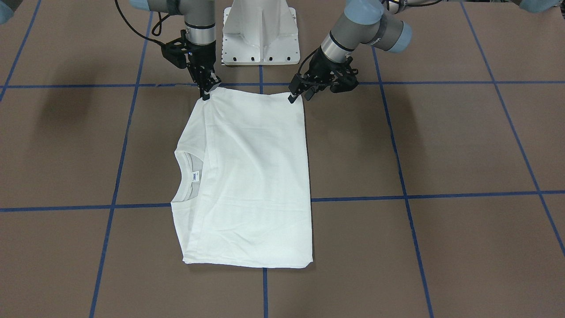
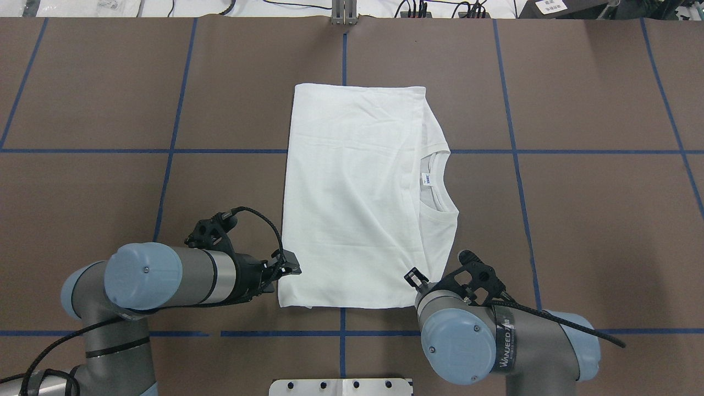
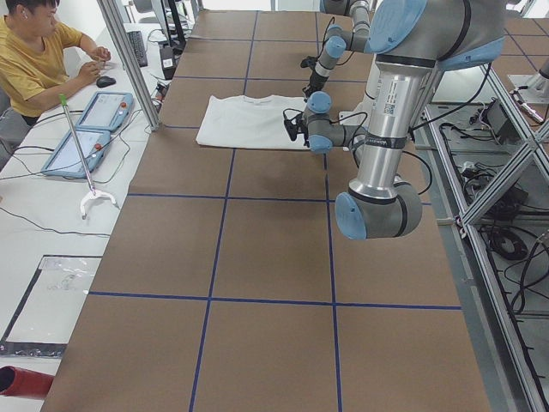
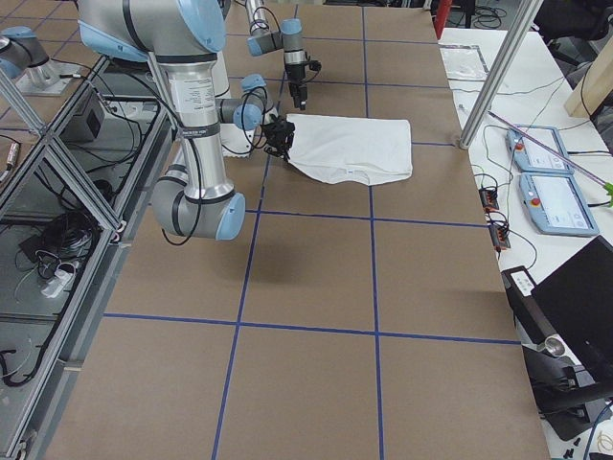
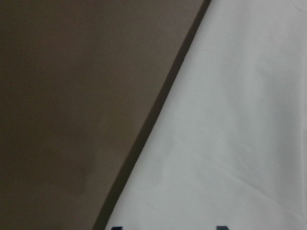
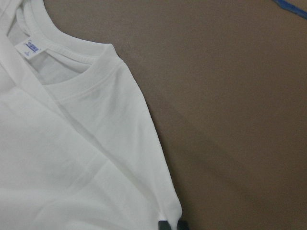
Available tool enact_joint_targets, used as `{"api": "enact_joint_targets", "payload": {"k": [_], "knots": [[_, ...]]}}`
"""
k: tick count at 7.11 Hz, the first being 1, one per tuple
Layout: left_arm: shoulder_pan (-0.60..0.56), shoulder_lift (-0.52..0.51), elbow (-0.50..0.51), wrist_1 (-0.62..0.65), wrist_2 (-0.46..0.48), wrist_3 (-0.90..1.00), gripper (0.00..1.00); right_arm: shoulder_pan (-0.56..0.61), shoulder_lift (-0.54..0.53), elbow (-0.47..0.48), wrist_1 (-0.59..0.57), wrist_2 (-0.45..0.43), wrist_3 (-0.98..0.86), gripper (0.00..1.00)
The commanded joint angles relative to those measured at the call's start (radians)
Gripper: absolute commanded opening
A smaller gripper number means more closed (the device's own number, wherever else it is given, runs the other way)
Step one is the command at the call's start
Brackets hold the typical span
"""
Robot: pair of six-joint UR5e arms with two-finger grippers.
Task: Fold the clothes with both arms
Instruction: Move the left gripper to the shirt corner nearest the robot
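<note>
My right end effector (image 1: pixel 206 93) stands upright at the T-shirt's near corner on the collar side. Its jaws look pressed together on that corner. In the right wrist view its dark fingertips (image 6: pixel 166 225) meet right at the tip of the fabric.

My left end effector (image 1: pixel 299 94) comes in at a slant to the other near corner. Its jaws are apart, with white cloth below them in the left wrist view. It does not appear to grip anything.

The white T-shirt (image 1: pixel 251 176) lies flat near the middle of the brown counter (image 1: pixel 441 145). It is folded into a tall rectangle and no sleeves show. Its ribbed neck (image 1: pixel 185 194), with a small label (image 1: pixel 195 176) inside, opens toward the robot's right. One short edge lies close to the white pedestal (image 1: pixel 260 31), and the opposite edge lies toward the operators' side. No printed text is visible except on the label.

I judge the step in hand to be taking hold of the two near corners for a fold in half. One corner seems secured and the other is not yet pinched.

Next, I think the left jaws need to close on their corner through every layer. Then both arms should lift together and level, carry the near edge across to the far edge, and keep the cloth lightly taut between them. That should stop the layers from sliding and let the edges land flush.
</note>
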Motion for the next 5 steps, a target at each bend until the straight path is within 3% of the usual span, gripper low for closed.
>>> {"api": "enact_joint_targets", "payload": {"k": [1,2,3,4,5], "knots": [[0.042,-0.001,0.014,0.011,0.019,-0.008,0.69,0.001,0.001,0.000,0.000,0.000,0.000,0.00],[0.043,-0.001,0.023,0.011,0.019,-0.008,0.62,0.002,0.002,0.002,-0.002,0.000,0.000,0.00],[0.043,-0.001,0.029,0.011,0.025,-0.009,0.37,0.004,0.002,0.002,0.000,0.000,0.000,0.00],[0.043,0.002,0.031,0.011,0.031,-0.009,0.00,0.004,0.002,0.002,0.000,0.000,0.000,0.00],[0.043,-0.001,0.029,0.011,0.031,-0.008,0.00,0.004,0.002,0.002,0.000,0.000,0.000,0.00]]}}
